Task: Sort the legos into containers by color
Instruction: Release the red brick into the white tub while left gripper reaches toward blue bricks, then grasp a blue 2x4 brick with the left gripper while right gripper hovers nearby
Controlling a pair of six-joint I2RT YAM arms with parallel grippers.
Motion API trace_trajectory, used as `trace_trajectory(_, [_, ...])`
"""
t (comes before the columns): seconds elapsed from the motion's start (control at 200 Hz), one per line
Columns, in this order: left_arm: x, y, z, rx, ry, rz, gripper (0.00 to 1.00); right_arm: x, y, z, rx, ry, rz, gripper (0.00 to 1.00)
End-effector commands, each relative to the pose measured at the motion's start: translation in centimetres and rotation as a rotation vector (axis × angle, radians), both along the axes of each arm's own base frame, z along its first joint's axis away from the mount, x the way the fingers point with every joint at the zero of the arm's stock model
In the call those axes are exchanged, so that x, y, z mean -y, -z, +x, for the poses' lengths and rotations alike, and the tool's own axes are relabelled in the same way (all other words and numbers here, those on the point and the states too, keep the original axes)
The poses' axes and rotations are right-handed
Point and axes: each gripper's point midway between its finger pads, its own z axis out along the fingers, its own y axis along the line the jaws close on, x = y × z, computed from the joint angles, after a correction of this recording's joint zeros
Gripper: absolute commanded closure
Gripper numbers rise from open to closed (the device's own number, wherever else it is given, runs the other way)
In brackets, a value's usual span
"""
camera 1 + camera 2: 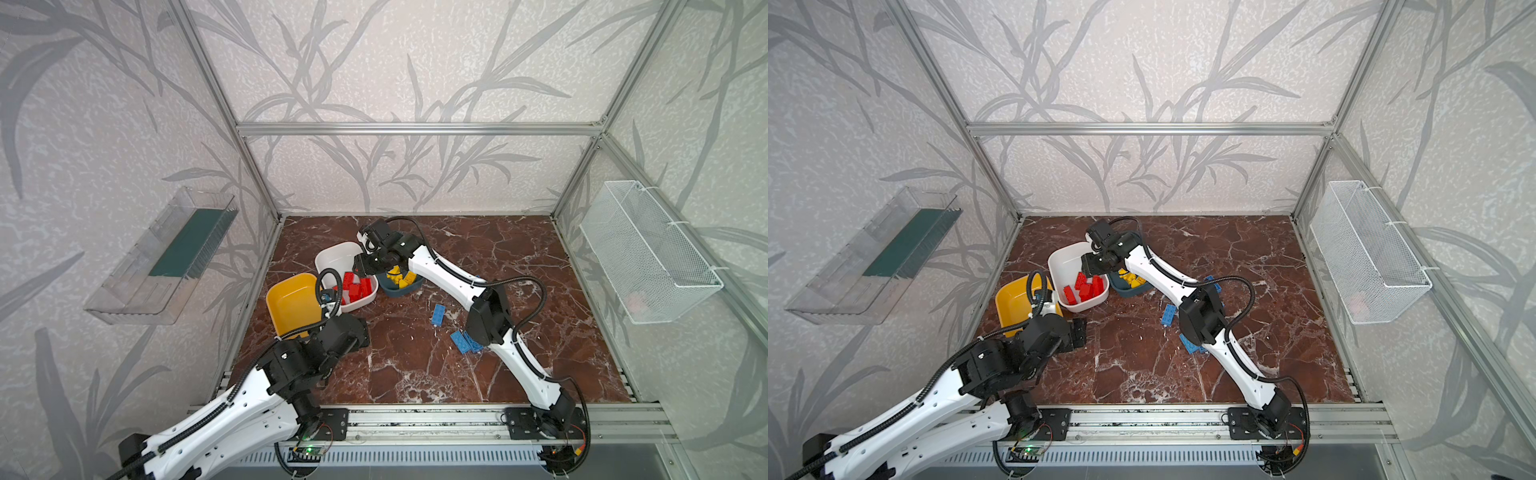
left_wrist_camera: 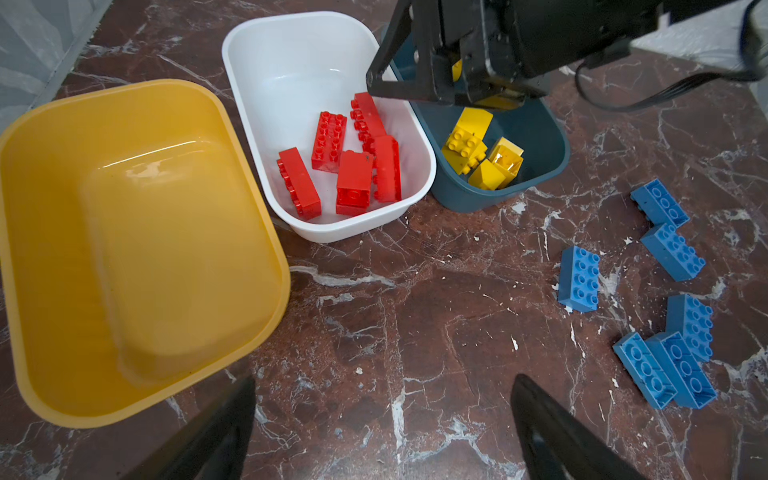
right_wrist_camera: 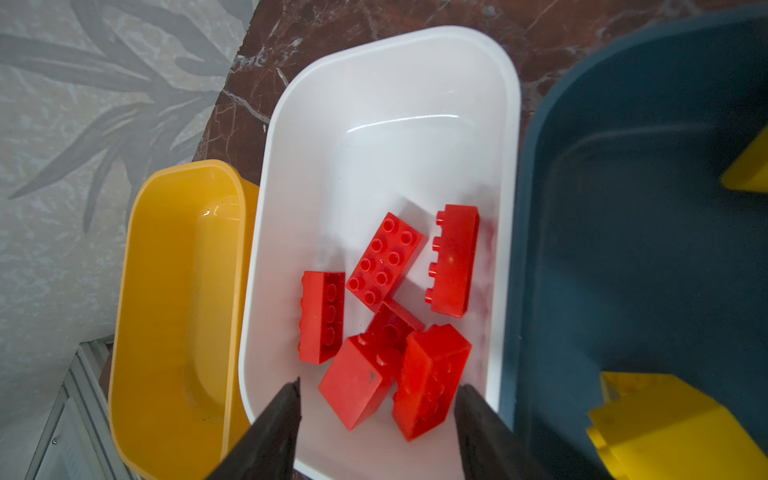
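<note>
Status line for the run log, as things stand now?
right tool: open over white tub | left tool: open, empty | red bricks: white tub | yellow bricks: teal tub | blue bricks: table | yellow tub: empty

Lab test cell: aluminium frame (image 1: 415, 129), wallpapered panels (image 1: 415, 62), rail-mounted arms (image 1: 440, 266).

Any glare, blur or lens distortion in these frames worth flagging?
Left wrist view: glare streak on the mustard tub floor, red bricks sharp. Right wrist view: highlight on the white tub floor; the teal tub and near yellow brick are soft. Both top views: wide-angle perspective splays the frame posts; light soft and even.
</note>
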Motion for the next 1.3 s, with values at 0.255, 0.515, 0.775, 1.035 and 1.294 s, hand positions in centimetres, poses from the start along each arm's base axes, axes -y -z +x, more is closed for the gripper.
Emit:
trace_trajectory(0.255, [8.6,0.9,3.6,-0.092,0.194,0.001,0.06,12.4,-9.2,-1.2,0.138,0.161,0.135,0.37])
trace_trajectory(0.515, [15.4,4.2,5.5,-0.217,0.359,0.006,0.06,25.8,-7.1,-4.0,0.103,0.355,0.183,0.35])
trace_trajectory(0.775, [20.2,8.1,7.3,-0.313,0.442,0.041,0.14,34.6,-2.3,-8.6,0.11,0.553,0.164,0.3])
trace_trajectory(1.035, [22.9,11.3,8.4,-0.382,0.463,0.089,0.24,36.7,2.2,-11.4,0.051,0.644,0.16,0.3])
trace_trajectory(1.294, [23.4,13.1,9.3,-0.404,0.47,0.153,0.29,37.2,2.2,-12.8,0.072,0.626,0.148,0.3])
